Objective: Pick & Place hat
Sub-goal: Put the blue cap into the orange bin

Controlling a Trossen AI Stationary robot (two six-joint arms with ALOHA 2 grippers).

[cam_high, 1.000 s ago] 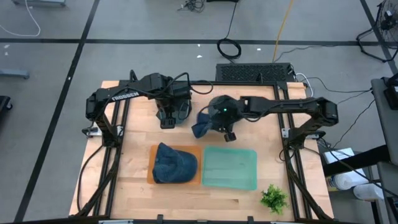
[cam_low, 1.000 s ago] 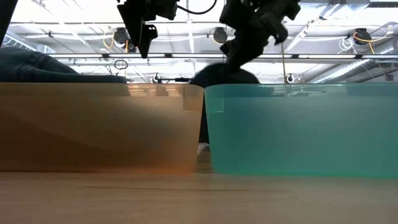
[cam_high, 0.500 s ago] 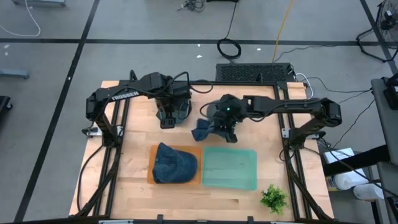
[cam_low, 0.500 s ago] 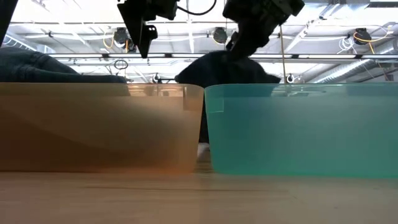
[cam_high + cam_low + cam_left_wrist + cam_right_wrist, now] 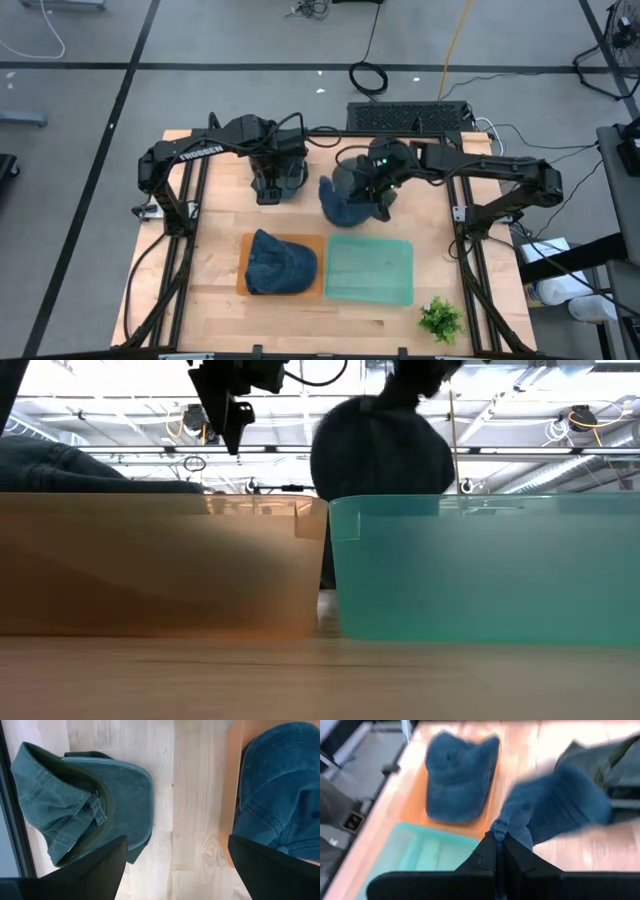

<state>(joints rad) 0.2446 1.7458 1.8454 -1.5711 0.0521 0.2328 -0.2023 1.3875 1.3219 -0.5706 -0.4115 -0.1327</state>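
Observation:
My right gripper (image 5: 376,198) is shut on a dark blue denim hat (image 5: 345,200), which hangs behind the teal tray (image 5: 370,268) and shows as a dark round shape in the low view (image 5: 380,450). A second blue hat (image 5: 280,262) lies in the orange tray (image 5: 243,285). A teal-green hat (image 5: 80,805) lies on the table under my left gripper (image 5: 175,870). That gripper is open and hovers at the table's far side (image 5: 270,185). My right gripper pinches a bunched bit of the blue hat's edge (image 5: 496,829) between its two shut fingers. The fingers come from above, slanting down. The hat hangs below the fingers, clear of the table, its crown (image 5: 560,805) sagging to one side.
The orange tray (image 5: 160,560) and teal tray (image 5: 480,570) stand side by side at the table's near middle. A small green plant (image 5: 440,318) sits at the near right corner. The arms' frames run along the table's left and right edges.
My right gripper has gone up and toward the table's right edge with the blue hat. The hat has come off the table and now hangs clear, bunched into a rounder shape.

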